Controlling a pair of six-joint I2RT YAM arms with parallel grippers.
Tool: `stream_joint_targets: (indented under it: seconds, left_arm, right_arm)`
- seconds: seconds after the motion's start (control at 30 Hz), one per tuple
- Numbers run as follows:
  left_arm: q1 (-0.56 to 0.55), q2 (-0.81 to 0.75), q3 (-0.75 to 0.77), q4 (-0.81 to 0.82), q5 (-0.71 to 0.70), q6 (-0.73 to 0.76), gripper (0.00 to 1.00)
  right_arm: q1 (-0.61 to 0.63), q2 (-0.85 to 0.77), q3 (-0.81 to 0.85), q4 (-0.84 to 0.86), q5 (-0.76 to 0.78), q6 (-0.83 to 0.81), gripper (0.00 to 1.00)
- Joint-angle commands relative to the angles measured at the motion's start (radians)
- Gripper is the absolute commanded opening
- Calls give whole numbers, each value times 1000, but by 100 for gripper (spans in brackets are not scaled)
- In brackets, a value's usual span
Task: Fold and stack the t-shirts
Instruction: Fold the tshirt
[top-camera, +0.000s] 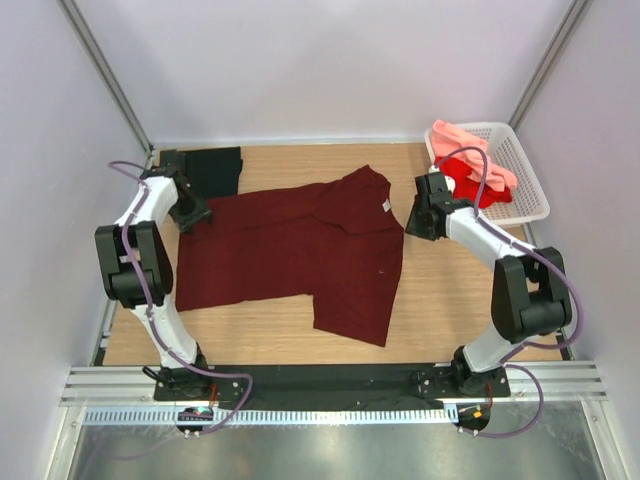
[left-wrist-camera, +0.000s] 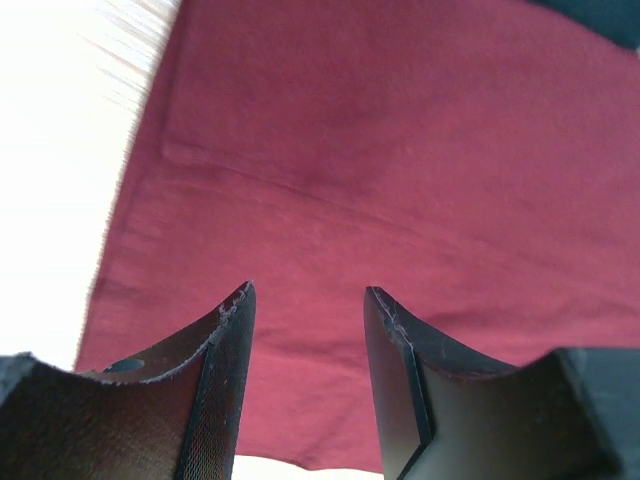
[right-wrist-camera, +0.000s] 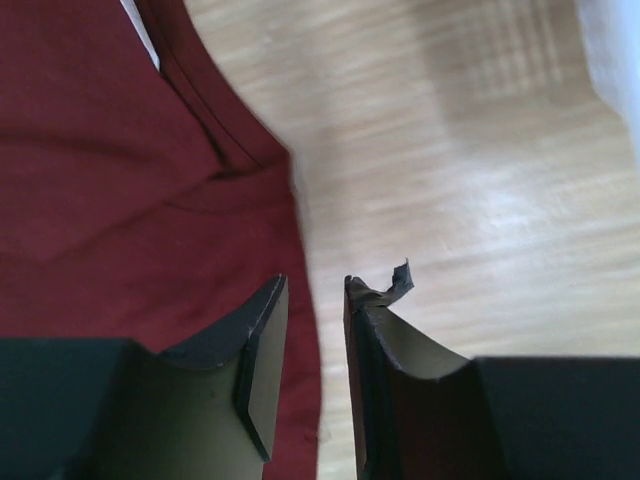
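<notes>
The dark maroon t-shirt (top-camera: 300, 250) lies spread flat on the wooden table, its small white neck label (top-camera: 384, 205) towards the right. My left gripper (top-camera: 190, 215) hovers over the shirt's far left corner, its jaws open with only maroon cloth (left-wrist-camera: 400, 180) below them (left-wrist-camera: 308, 292). My right gripper (top-camera: 415, 222) is at the shirt's right edge by the collar. Its jaws (right-wrist-camera: 316, 282) stand a little apart over the edge of the shirt (right-wrist-camera: 120, 200), with nothing between them. A black t-shirt (top-camera: 213, 168) lies folded at the back left.
A white lattice basket (top-camera: 530, 185) stands at the back right, holding a salmon pink t-shirt (top-camera: 470, 150) draped over its rim and a bright red one (top-camera: 470, 185). A shred of torn tape (right-wrist-camera: 400, 278) sticks up from the right gripper's right fingertip.
</notes>
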Motion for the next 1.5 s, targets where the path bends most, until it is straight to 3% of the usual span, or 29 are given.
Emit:
stream_joint_targets:
  seconds: [0.0, 0.13, 0.23, 0.3, 0.33, 0.37, 0.4, 0.47, 0.53, 0.77, 0.9, 0.93, 0.97, 1.03, 1.47]
  left_arm:
    - [-4, -76, -40, 52, 99, -24, 49]
    - [-3, -89, -51, 53, 97, -29, 50]
    - [-4, -89, -40, 47, 95, -29, 49]
    - [-3, -98, -34, 41, 69, -31, 49]
    - [-7, -103, -32, 35, -12, -31, 49]
    - [-12, -107, -31, 24, -53, -31, 50]
    - [-16, -116, -31, 21, -77, -29, 50]
    - [-15, -124, -28, 18, -110, -31, 50]
    - [-16, -129, -32, 23, -111, -35, 50]
    - [-15, -118, -41, 27, -32, -49, 51]
    - [-15, -119, -48, 29, -29, -43, 52]
    - [-15, -122, -48, 29, -23, -43, 52]
    - [-15, -127, -49, 30, -17, -46, 52]
    - [-15, -141, -54, 37, 1, -47, 52]
    - [-15, -150, -63, 50, 11, -38, 52]
  right_arm:
    - [3, 98, 48, 85, -44, 17, 37]
    - [8, 178, 70, 147, -88, 36, 38]
    - [15, 214, 82, 129, -38, 37, 37]
    - [15, 215, 71, 104, -12, 37, 32]
    - [15, 204, 62, 95, 19, 37, 28]
    - [15, 198, 45, 73, 40, 37, 22]
    - [15, 189, 35, 67, 53, 36, 10]
    - [17, 153, 9, 43, 88, 24, 1]
    - [17, 129, -4, 12, 140, 17, 1]
    - [11, -64, -128, -118, 234, 36, 1]
    - [9, -150, -166, -36, 121, 0, 2]
    - [8, -146, -156, -25, 104, 3, 9]
    - [8, -135, -121, -10, 85, 7, 25]
    - [8, -87, -61, 22, 36, 23, 35]
    - [9, 262, 179, 58, -22, -10, 36]
